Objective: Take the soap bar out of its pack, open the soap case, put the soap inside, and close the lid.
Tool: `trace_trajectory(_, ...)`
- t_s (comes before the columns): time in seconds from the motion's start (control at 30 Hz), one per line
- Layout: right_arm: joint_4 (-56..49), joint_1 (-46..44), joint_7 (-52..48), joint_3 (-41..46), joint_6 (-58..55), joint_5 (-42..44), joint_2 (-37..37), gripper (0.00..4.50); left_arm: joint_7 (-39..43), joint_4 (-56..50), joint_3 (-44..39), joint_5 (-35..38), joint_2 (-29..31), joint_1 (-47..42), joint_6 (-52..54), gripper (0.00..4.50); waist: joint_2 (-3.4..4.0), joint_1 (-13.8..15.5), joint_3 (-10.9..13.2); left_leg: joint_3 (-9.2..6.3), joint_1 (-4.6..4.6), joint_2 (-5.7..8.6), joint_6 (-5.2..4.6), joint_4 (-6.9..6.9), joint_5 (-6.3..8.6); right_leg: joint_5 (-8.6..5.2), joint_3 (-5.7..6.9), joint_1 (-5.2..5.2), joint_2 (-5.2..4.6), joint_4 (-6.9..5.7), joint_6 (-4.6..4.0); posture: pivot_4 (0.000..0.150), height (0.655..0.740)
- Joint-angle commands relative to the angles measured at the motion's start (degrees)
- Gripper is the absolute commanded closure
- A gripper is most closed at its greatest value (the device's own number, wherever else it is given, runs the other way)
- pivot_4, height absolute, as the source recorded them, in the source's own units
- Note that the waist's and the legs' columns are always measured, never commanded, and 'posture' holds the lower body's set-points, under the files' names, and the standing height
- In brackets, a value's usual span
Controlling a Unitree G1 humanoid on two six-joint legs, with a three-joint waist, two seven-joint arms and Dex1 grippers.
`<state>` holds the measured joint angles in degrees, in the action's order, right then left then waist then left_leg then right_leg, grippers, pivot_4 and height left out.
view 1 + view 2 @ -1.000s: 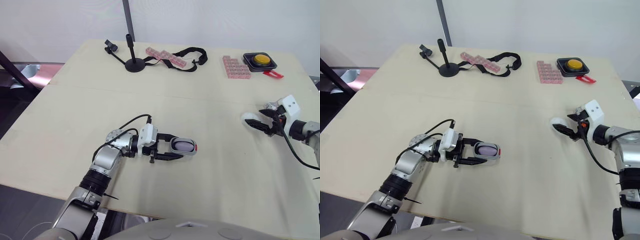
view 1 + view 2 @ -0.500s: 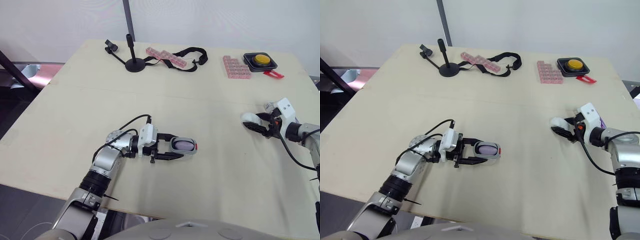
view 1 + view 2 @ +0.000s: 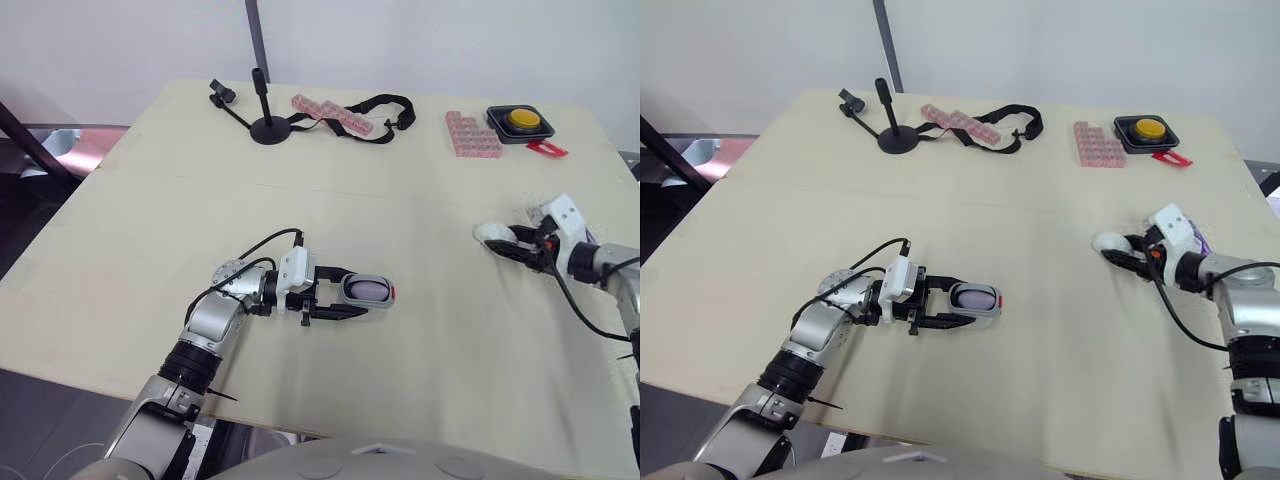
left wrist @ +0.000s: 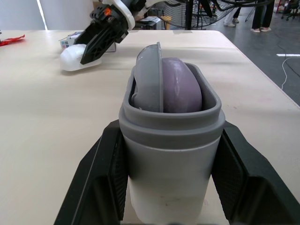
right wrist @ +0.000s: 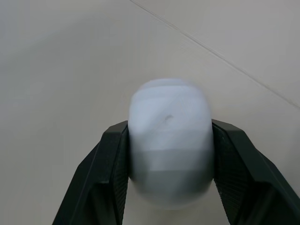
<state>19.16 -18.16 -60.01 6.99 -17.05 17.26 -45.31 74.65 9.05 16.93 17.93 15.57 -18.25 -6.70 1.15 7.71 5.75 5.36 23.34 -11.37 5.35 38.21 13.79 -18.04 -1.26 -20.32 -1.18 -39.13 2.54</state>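
My left gripper (image 3: 347, 294) lies low on the table near its front, shut on the grey soap case (image 3: 366, 291). The case's opening faces up, and the purple soap bar (image 4: 181, 87) sits inside it beside a grey insert (image 4: 149, 75). At the right side my right gripper (image 3: 508, 243) is shut on the white lid (image 3: 489, 232), held just above the table; the right wrist view shows the lid (image 5: 169, 136) gripped between both fingers. A small printed box (image 3: 1193, 237), seemingly the soap pack, lies by the right wrist.
Along the far edge stand a black stand (image 3: 268, 126), pink strips (image 3: 330, 112) with a black strap (image 3: 388, 104), a pink block (image 3: 472, 135), a yellow button in a black box (image 3: 520, 121) and a red tag (image 3: 546, 149).
My right gripper has moved a little to the left and lower with the white lid. The left gripper and the case have stayed still.
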Motion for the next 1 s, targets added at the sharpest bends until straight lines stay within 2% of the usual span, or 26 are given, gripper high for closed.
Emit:
trace_trajectory(0.03, -12.3, -0.6, -6.6, -0.6, 0.8, 3.0, -3.1, 2.55, 0.2, -1.0, -0.2, 0.6, 0.5, -0.3, -0.1, 2.61, 0.02, 0.0, 0.0, 0.0, -0.01, -0.01, -0.01, 0.0, 0.0, 0.0, 0.0, 0.0, 0.01, 0.0, 0.0, 0.15, 0.74)
trace_trajectory(0.13, -19.7, -0.7, -9.3, -1.7, -1.2, 5.2, -3.7, 2.55, 0.2, -0.6, -0.6, 0.7, 0.5, -0.6, -0.2, 2.61, 0.01, 0.0, 0.0, -0.01, -0.02, -0.05, -0.02, 0.0, 0.01, 0.0, 0.01, 0.01, 0.02, 0.0, 0.01, 0.15, 0.74)
trace_trajectory(0.33, -37.6, -0.4, -10.2, -4.5, -13.0, 13.6, -4.1, 2.55, 0.2, -0.1, -1.1, 1.7, 0.1, -0.4, 0.6, 2.61, 0.02, 0.1, 0.0, -0.01, -0.02, -0.07, -0.05, 0.0, 0.03, 0.0, 0.01, -0.06, -0.08, -0.04, 0.01, 0.15, 0.74)
trace_trajectory(0.57, -51.4, -2.4, -2.8, -9.5, -26.7, 16.9, -4.3, 2.55, -0.2, 2.4, -1.3, 0.6, -0.6, 0.6, -3.6, 2.61, 0.03, 0.1, 0.0, -0.01, -0.03, -0.07, -0.04, 0.0, 0.02, 0.0, -0.13, -0.05, -0.21, -0.01, 0.01, 0.15, 0.74)
trace_trajectory(1.0, -58.4, -10.4, 5.9, -15.5, -41.3, 21.7, -1.7, 2.55, -0.4, 5.6, -0.6, -0.3, -2.1, -1.7, -6.1, 2.61, 0.04, 0.1, 0.0, 0.03, -0.12, -0.06, -0.02, -0.03, 0.02, -0.01, -0.23, -0.02, -0.23, -0.02, 0.02, 0.15, 0.74)
